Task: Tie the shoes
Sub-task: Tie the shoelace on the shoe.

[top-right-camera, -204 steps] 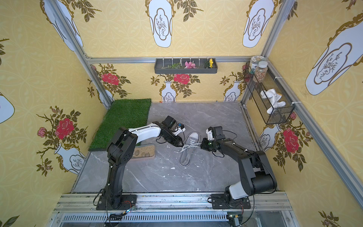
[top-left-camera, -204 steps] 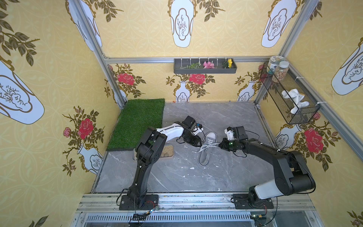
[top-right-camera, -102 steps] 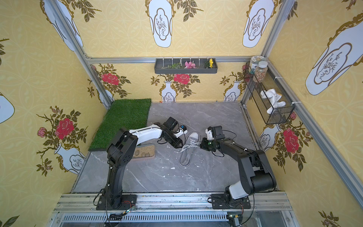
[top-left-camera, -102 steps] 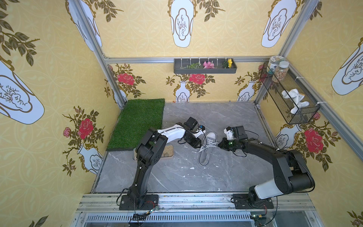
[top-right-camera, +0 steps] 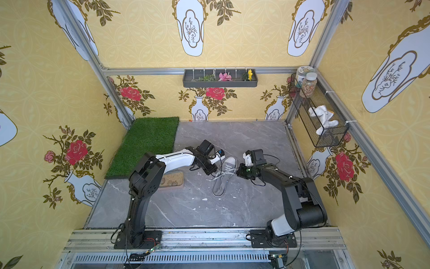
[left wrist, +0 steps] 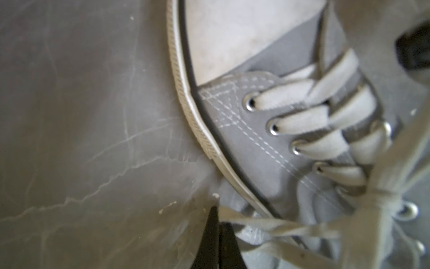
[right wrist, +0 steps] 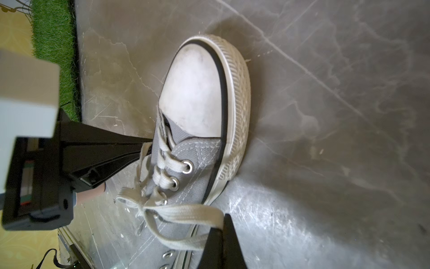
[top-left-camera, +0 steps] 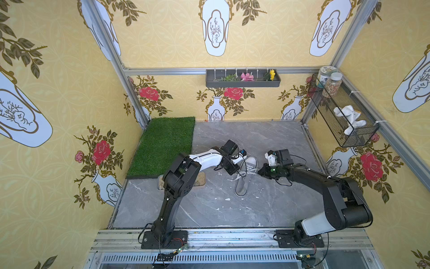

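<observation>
The shoes are one grey sneaker point(top-left-camera: 246, 174) point(top-right-camera: 223, 178) with a white toe cap point(right wrist: 195, 93), lying mid-floor with its toe toward the back wall. Its pale laces point(left wrist: 267, 223) cross in a knot over the tongue. My left gripper point(top-left-camera: 235, 173) point(left wrist: 218, 217) is at the shoe's left side, shut on a lace strand. Its black fingers point(right wrist: 104, 144) also show in the right wrist view. My right gripper point(top-left-camera: 260, 172) point(right wrist: 223, 224) is at the shoe's right side, shut on a lace loop point(right wrist: 186, 214).
A tan tray of pebbles point(top-left-camera: 200, 180) lies behind my left arm, next to a green turf mat point(top-left-camera: 165, 144). A wire basket point(top-left-camera: 344, 116) hangs on the right wall and a flower shelf point(top-left-camera: 243, 80) on the back wall. White crumbs point(top-left-camera: 227, 199) dot the grey floor.
My left gripper has shifted slightly toward the shoe and closed on a lace strand. The right gripper stays shut on its loop, hardly moved.
</observation>
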Robot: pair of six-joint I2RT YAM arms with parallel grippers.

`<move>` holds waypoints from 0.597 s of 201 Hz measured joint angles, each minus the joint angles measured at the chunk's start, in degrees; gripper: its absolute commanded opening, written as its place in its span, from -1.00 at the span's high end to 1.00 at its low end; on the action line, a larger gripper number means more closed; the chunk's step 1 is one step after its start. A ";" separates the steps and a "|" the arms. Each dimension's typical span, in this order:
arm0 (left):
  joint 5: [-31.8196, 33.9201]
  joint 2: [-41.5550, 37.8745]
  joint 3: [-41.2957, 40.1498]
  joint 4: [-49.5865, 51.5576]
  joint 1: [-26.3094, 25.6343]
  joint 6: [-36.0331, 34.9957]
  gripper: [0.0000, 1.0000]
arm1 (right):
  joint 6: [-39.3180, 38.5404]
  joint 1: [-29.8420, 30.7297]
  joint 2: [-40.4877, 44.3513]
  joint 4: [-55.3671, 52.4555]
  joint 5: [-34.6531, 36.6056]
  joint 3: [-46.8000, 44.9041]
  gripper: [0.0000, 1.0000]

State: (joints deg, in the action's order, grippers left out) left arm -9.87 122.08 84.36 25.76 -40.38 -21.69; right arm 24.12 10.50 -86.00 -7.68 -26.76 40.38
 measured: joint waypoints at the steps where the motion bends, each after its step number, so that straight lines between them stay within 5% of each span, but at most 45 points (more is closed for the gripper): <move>1: 0.00 -0.07 -0.09 0.02 0.00 0.07 1.00 | 0.00 0.00 0.00 0.00 0.00 0.00 1.00; 120: 6.01 -6.08 -6.05 -1.29 0.57 5.66 1.00 | 0.90 0.48 5.33 -3.67 6.95 -0.70 1.00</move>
State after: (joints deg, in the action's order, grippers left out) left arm -3.86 116.01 78.30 24.47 -39.81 -16.03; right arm 25.02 10.98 -80.66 -11.35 -19.81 39.68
